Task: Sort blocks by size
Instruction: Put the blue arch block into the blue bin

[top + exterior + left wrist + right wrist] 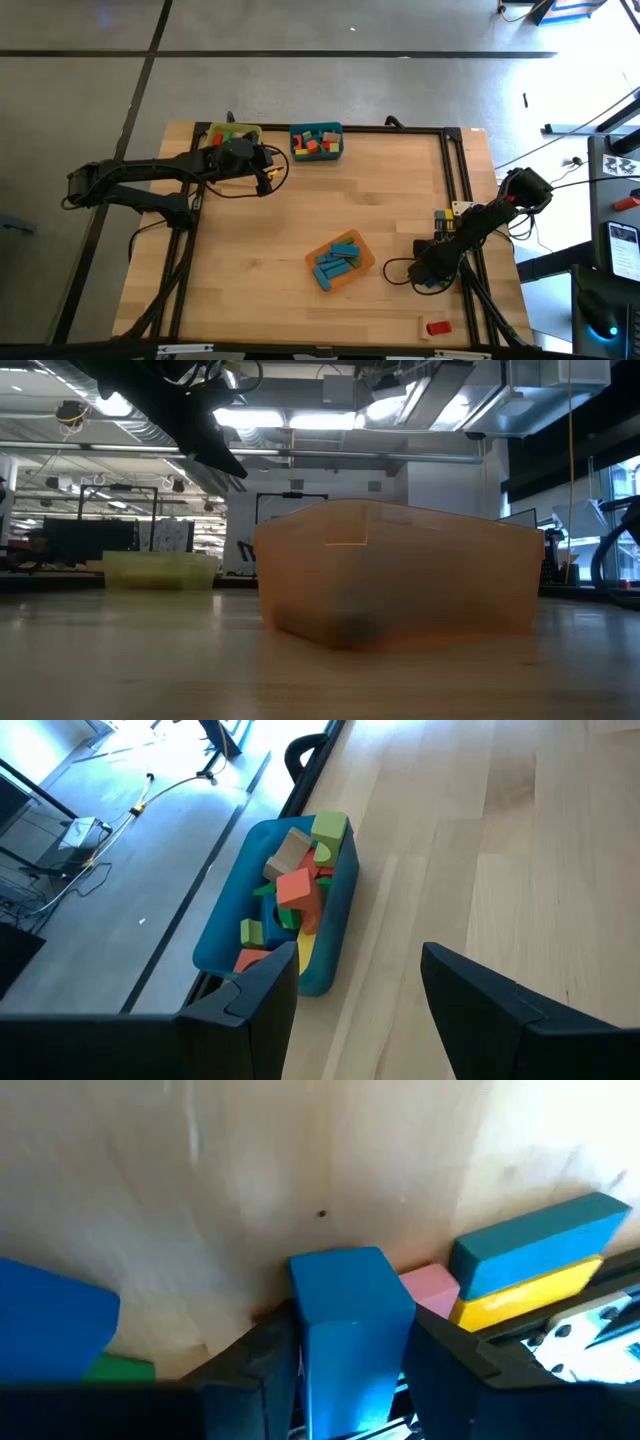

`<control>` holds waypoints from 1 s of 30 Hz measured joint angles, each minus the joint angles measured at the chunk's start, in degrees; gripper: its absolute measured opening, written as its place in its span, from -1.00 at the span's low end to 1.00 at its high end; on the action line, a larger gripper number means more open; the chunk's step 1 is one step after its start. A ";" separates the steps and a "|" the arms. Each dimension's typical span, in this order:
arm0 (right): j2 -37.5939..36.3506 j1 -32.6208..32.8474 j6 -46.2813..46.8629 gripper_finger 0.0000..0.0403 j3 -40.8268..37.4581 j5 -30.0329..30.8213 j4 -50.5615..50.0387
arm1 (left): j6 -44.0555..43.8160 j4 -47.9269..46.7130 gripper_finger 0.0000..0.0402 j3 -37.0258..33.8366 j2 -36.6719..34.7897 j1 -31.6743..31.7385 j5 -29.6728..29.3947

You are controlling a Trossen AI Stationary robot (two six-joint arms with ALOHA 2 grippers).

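The right gripper [345, 1370] has a tall blue block [350, 1320] between its fingers at the table's right edge, apparently gripped, while the left gripper [355, 990] hangs open by the teal bin [225, 930]. All three bins hold blocks; a red block [437, 327] and a few others remain loose.

The light wooden table [300, 210] has a black metal frame [455, 180] running along its edges. Three plastic bins sit on it: a yellow rectangular bin [243, 131] at the far left corner, a teal rectangular bin [335, 150] just beside it, and an orange translucent bin [366, 257] out near the middle, turned at an angle. From table height the orange one fills the middle of the view, with the yellow one off behind it. Grey concrete floor [300, 80] all around, and a desk with a monitor [625, 245] sits off to the right.
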 joint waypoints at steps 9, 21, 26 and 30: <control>0.07 0.00 3.11 -0.32 4.01 1.43 -6.06 | 0.00 0.02 -0.02 0.00 0.00 0.02 0.00; 0.07 -0.02 3.67 -0.31 10.19 4.85 -14.12 | 0.00 0.02 -0.02 0.00 0.00 0.02 -0.02; 0.04 -2.47 3.65 -0.31 12.22 6.53 -14.06 | 0.00 0.02 -0.02 0.00 -0.01 0.01 -0.01; 0.03 -6.23 3.23 -0.28 14.24 9.43 -13.09 | 0.00 0.00 -0.02 0.00 0.00 0.00 0.00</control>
